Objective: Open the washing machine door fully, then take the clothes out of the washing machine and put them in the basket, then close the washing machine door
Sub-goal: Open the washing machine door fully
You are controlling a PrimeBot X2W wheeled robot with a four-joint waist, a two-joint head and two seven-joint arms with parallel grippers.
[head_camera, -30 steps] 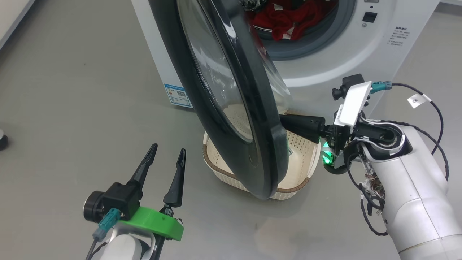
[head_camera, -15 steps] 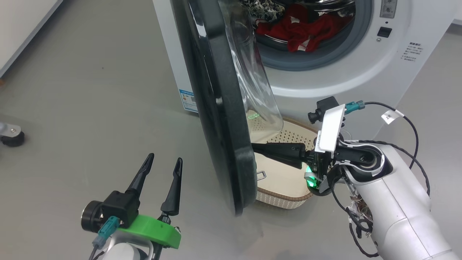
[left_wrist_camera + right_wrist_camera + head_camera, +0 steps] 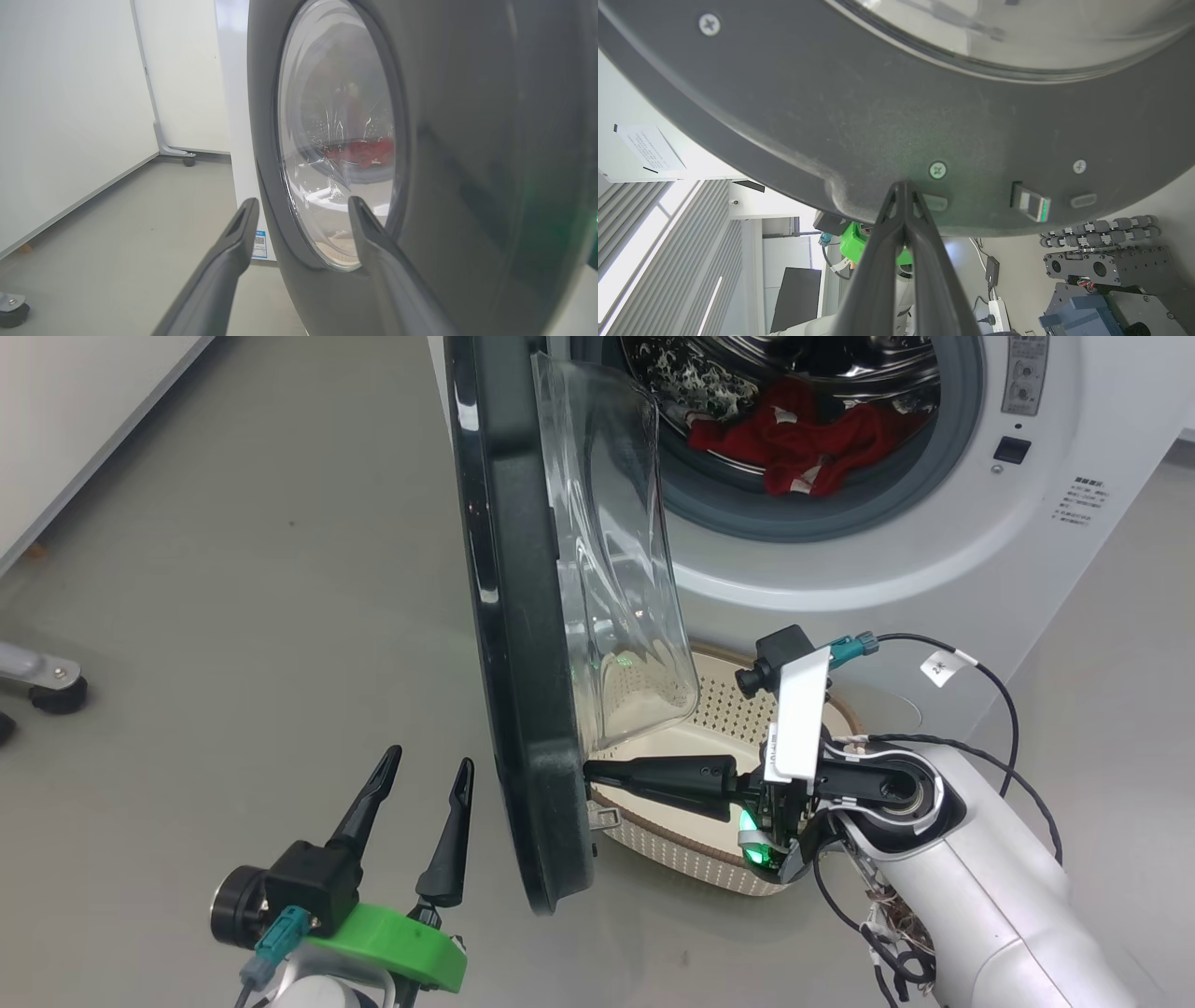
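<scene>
The washing machine stands open, with the red clothes lying in its steel drum. The washing machine door hangs nearly edge-on, its glass bowl facing the drum. My right gripper is shut, empty, its tips pressed against the inner side of the door's lower rim; the tips meet beside a screw. The cream basket sits on the floor under the door and right arm, partly hidden. My left gripper is open and empty, just outside the door, fingers apart.
A black-and-white patterned cloth lies in the drum beside the red one. A caster foot stands on the grey floor at the left, near a white wall. A blue label is on the machine's side.
The door has swung further open, from slanted over the basket to almost edge-on, with my shut right gripper following against its inner rim. The head camera has shifted. The left gripper stays open.
</scene>
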